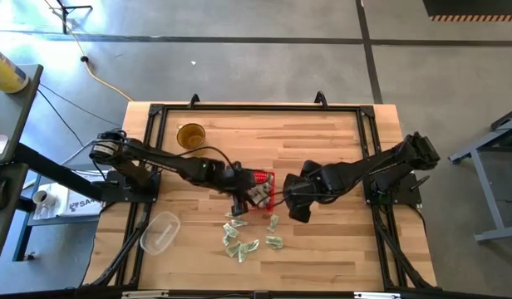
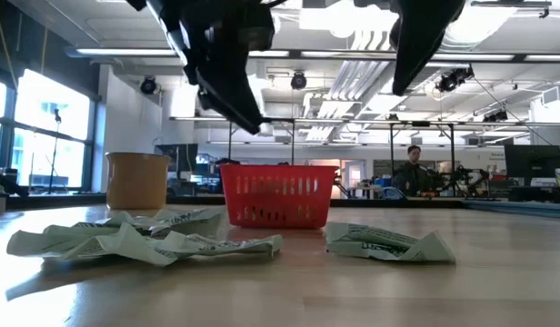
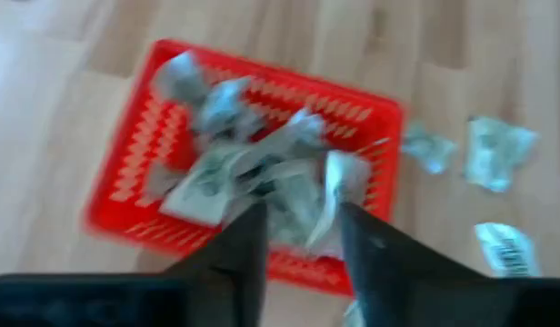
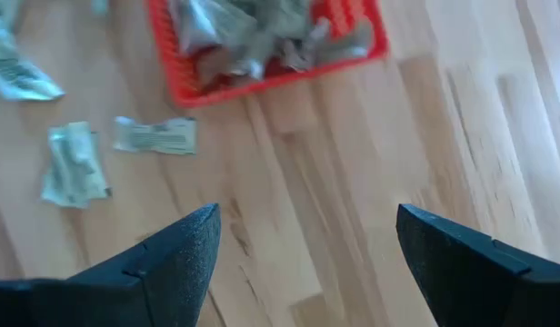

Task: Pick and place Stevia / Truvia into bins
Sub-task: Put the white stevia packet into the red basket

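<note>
The red basket (image 1: pixel 263 178) stands mid-table, with several pale green and white sachets (image 3: pixel 253 154) piled inside it. More sachets (image 1: pixel 248 241) lie flat on the wood in front of it, toward the table's near edge. My left gripper (image 3: pixel 303 213) hovers open just above the basket's near side with nothing between its fingers, and shows above the basket in the low view (image 2: pixel 244 113). My right gripper (image 4: pixel 307 222) hangs wide open over bare wood to the right of the basket (image 4: pixel 262 54), also holding nothing.
A round amber cup (image 1: pixel 190 135) stands at the far left. A clear plastic tub (image 1: pixel 160 232) lies at the near left. Two loose sachets (image 4: pixel 153 136) lie near my right gripper. A black frame (image 1: pixel 256 108) runs round the table's edges.
</note>
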Tool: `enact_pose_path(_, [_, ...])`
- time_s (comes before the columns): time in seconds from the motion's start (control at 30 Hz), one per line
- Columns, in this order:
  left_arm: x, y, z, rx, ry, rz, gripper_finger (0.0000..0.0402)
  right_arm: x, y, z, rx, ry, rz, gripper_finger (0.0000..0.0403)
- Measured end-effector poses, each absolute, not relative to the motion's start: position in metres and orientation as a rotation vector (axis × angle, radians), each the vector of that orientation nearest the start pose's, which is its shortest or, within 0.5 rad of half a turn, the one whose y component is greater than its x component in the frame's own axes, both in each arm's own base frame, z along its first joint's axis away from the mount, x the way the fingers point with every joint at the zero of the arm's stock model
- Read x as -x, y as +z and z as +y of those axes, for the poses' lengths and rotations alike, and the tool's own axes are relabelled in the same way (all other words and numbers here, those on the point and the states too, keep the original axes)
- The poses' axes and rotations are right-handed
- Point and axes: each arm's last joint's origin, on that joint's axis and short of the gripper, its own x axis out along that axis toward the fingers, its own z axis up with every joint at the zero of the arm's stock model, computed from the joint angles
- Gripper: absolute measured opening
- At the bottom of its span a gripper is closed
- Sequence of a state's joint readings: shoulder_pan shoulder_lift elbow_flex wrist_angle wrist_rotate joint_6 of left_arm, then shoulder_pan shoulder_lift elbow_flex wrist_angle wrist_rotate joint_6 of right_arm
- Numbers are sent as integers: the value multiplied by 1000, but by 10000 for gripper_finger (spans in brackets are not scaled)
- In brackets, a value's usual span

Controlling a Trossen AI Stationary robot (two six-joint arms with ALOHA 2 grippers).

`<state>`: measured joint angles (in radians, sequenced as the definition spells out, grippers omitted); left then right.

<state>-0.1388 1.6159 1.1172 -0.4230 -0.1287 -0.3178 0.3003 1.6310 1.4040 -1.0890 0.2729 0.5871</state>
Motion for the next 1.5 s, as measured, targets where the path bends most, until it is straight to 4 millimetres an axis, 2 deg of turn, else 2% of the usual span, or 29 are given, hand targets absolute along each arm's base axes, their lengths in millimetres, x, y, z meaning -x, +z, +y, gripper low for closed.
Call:
enact_pose_path(0.13, [-321, 237, -42, 200, 209, 995, 236, -308, 277, 95, -93, -251, 1151, 323])
enact_pose_path(0.27, [-307, 256, -55, 253, 201, 1033, 258, -317, 265, 104, -53, -147, 1178, 323])
enact_pose_path(0.4, [-286, 274, -80, 263, 253, 969, 249, -325, 247, 119, -13, -60, 1225, 323])
enact_pose_path(0.5, [-263, 279, -96, 276, 346, 986, 233, -330, 232, 140, 34, 47, 1231, 323])
enact_pose_path(0.6, [-239, 281, -112, 249, 426, 1012, 216, -335, 211, 160, 36, 80, 1240, 323])
enact_pose_path(0.7, [-221, 280, -122, 187, 452, 1062, 201, -346, 188, 174, -35, 45, 1221, 323])
enact_pose_path(0.83, [-204, 278, -127, 128, 482, 1142, 185, -363, 160, 183, -215, -26, 1181, 323])
enact_pose_path(0.93, [-195, 278, -131, 66, 483, 1167, 177, -362, 148, 185, -297, -104, 1214, 323])
enact_pose_path(1.17, [-192, 279, -132, 16, 510, 1122, 170, -358, 146, 186, -389, -227, 1230, 309])
enact_pose_path(1.5, [-192, 279, -131, -4, 503, 1135, 172, -368, 148, 174, -428, -169, 1226, 208])
